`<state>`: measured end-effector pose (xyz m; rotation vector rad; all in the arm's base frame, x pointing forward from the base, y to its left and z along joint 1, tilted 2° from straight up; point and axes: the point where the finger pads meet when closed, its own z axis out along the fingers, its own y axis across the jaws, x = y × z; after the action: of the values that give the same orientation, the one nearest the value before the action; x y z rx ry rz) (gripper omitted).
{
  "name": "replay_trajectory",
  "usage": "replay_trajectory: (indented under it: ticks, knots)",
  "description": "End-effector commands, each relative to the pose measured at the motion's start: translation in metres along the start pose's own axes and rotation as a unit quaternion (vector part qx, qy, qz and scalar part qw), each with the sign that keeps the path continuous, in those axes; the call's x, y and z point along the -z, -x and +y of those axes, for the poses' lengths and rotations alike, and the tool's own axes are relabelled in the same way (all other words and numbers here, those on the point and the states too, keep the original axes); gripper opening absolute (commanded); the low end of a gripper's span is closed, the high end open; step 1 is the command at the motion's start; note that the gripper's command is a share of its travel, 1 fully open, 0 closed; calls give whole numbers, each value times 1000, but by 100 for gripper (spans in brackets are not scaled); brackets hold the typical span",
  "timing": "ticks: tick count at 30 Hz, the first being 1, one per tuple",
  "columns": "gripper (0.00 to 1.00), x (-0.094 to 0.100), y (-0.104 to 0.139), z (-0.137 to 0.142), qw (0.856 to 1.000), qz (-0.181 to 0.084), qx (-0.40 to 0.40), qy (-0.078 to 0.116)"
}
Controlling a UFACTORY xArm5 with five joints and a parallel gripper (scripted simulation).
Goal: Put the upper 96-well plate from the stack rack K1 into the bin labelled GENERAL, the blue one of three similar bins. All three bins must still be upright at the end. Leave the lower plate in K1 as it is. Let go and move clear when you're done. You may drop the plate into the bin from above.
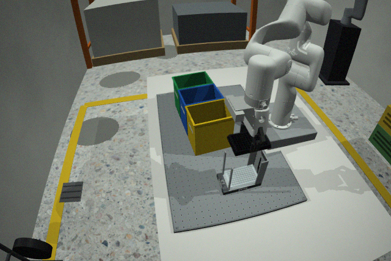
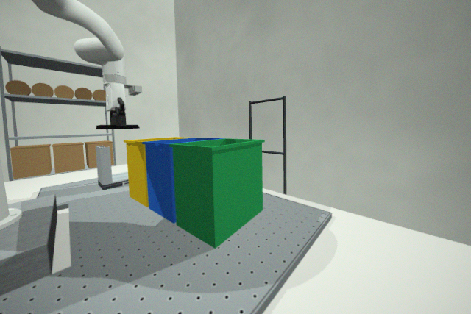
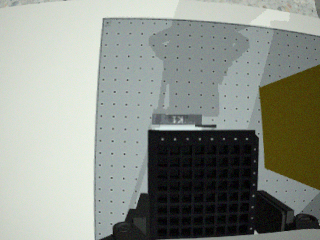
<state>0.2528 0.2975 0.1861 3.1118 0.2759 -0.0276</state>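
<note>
The black 96-well plate (image 1: 239,147) (image 2: 101,126) (image 3: 202,172) is held level by my gripper (image 1: 257,140) (image 2: 118,123) (image 3: 202,210), which is shut on it by two opposite sides. It hangs above the posts of rack K1 (image 1: 263,169) (image 2: 104,166) (image 3: 161,119) and mostly hides the rack in the wrist view. The pale lower plate (image 1: 241,176) sits in the rack. The blue bin (image 1: 201,94) (image 2: 160,177) stands upright between the yellow bin (image 1: 212,138) (image 2: 137,173) (image 3: 292,125) and the green bin (image 1: 193,80) (image 2: 235,189). No label wording is readable on them.
The three bins form a close row, with the yellow one nearest the rack. In the exterior view, the held plate is slightly above the level of the bin rims. The robot's base block (image 1: 293,139) lies beside the perforated board (image 1: 201,214) (image 2: 197,272) (image 3: 125,75).
</note>
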Motion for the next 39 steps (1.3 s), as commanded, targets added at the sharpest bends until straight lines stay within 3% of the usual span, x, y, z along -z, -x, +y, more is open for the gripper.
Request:
replay_trajectory:
  ticks: [1,8,23,25,39]
  knots:
    - [0,9,-1,-1,1000,2,0,-1]
    - [0,21,-1,0,1000,2,0,-1]
    - [0,23,-1,0,1000,2,0,-1]
    - [0,22,-2,6,999,1,33,-1]
    - [0,20,-10,45,999,0,37,-2]
